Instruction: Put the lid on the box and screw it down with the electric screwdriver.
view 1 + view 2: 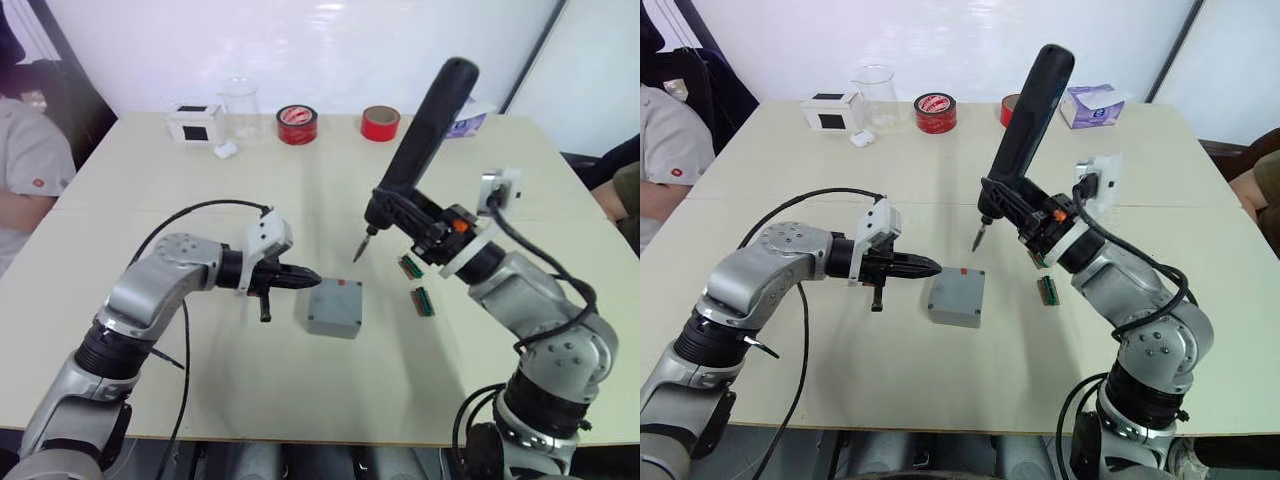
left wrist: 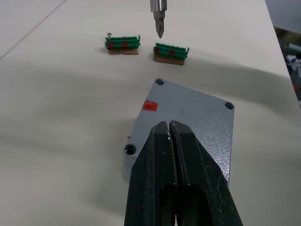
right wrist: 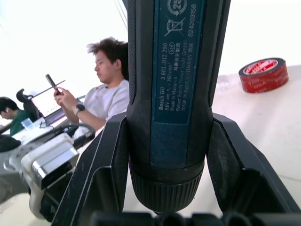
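So the lid (image 2: 188,117) already sits on the box (image 1: 334,308), square and flush as far as I can tell, just below the middle of the head frames on the counter (image 1: 300,390). A small red mark shows near one corner, and the corner screw holes look open, so the screwing part isn't done yet.

Left claw (image 1: 312,277) is clenched with nothing in it, tips right at the box's left edge, over the lid's near rim in the wrist shot. Right claw (image 3: 164,155) is grasping the electric screwdriver (image 1: 420,140) around its lower body, tool tilted with the butt up toward the top centre and the bit hanging in the air above and just right of the box, not touching anything.

My take on doing this step well: bring the bit upright before it goes down, line it up over one corner hole, and keep the left claw pressing the lid so the box doesn't spin or slide.

Two little green terminal blocks (image 1: 417,285) lie right of the box, close to the tool's path, so watch those.
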You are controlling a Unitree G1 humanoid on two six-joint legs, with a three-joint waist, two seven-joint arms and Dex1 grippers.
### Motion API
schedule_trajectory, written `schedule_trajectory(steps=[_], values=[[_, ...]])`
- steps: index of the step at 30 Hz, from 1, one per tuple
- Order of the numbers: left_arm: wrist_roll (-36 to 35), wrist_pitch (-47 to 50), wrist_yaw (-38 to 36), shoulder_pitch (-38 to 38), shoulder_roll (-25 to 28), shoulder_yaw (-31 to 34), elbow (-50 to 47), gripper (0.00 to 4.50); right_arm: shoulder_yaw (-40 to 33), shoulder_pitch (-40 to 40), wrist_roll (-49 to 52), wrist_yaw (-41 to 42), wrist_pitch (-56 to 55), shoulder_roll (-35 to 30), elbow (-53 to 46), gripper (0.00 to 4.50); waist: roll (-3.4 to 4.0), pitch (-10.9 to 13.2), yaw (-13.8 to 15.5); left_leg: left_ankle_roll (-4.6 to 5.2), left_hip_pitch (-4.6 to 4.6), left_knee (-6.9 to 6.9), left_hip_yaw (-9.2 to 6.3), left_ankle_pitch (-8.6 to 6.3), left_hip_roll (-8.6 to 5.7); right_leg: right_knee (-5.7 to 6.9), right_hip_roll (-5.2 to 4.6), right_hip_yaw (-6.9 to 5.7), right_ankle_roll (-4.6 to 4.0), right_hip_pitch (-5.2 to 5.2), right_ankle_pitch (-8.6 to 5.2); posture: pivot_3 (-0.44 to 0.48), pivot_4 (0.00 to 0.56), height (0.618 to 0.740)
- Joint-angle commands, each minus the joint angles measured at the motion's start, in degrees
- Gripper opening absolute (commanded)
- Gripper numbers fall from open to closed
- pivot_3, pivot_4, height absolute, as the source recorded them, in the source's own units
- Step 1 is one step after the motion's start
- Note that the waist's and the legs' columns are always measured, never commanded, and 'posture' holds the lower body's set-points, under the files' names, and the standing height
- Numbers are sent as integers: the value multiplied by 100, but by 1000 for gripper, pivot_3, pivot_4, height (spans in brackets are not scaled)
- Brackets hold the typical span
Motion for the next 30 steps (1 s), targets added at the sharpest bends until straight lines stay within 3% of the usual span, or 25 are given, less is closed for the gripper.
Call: schedule_trajectory(steps=[1, 6, 14, 30], values=[[111, -147, -20, -25, -54, -69, 5, 0, 301, 62, -212, 155, -581, -220, -243, 1764, -1, 0, -5, 0, 0, 0, 0, 0, 0, 0, 0, 0, 0, 0, 0, 0, 150, 740], [584, -392, -48, -61, -150, -558, 168, 0, 929, 385, -788, 293, -1145, -411, -126, 1764, -1, 0, -3, 1, 2, -1, 1, 0, 3, 0, 4, 0, 0, -1, 0, 0, 150, 740], [705, -582, -183, -94, -215, -605, 355, 0, 1393, 534, -1259, 352, -1709, -496, 83, 1764, -2, 0, 3, 1, 5, -1, 1, 0, 3, 0, 4, 0, 0, 2, -1, 0, 150, 740], [743, -528, -235, -113, -251, -578, 314, 0, 1053, 669, -711, 352, -1695, -673, 52, 1764, -2, 0, 7, 1, 6, 0, -1, 0, 4, 0, 4, 1, 0, 4, 0, 0, 150, 740]])
